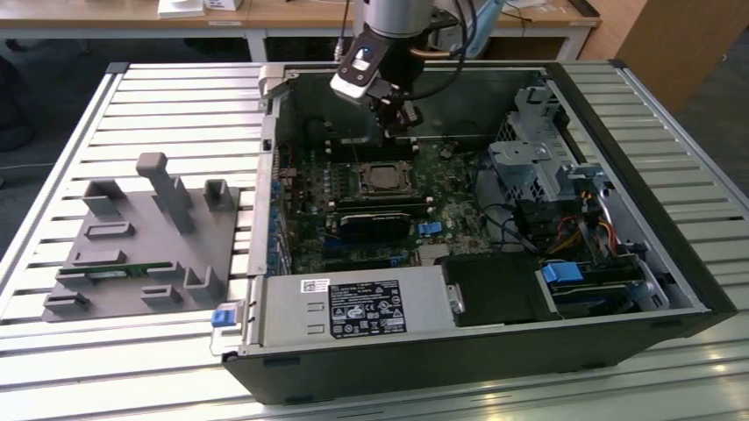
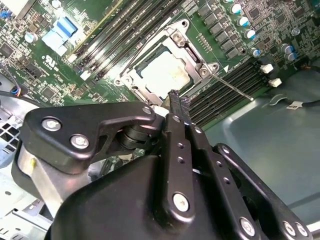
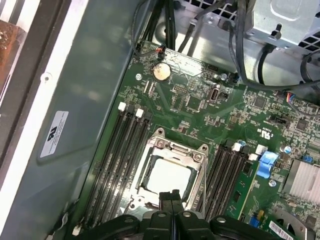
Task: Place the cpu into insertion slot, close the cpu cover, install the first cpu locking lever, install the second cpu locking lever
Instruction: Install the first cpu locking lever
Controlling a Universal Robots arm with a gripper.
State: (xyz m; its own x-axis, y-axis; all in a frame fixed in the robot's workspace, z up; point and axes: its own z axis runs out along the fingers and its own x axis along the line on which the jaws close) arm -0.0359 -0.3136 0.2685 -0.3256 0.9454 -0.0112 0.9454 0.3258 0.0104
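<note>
The tool [image 3: 172, 194] hangs just above the cpu [image 3: 167, 176], fingers pressed together, gripping nothing. The cpu cover [image 3: 175, 149] lies flat around the cpu.

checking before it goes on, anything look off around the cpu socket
A thin locking lever juts out from a corner of the cpu cover across the memory slots, not tucked alongside it. The cpu sits square inside.
</note>
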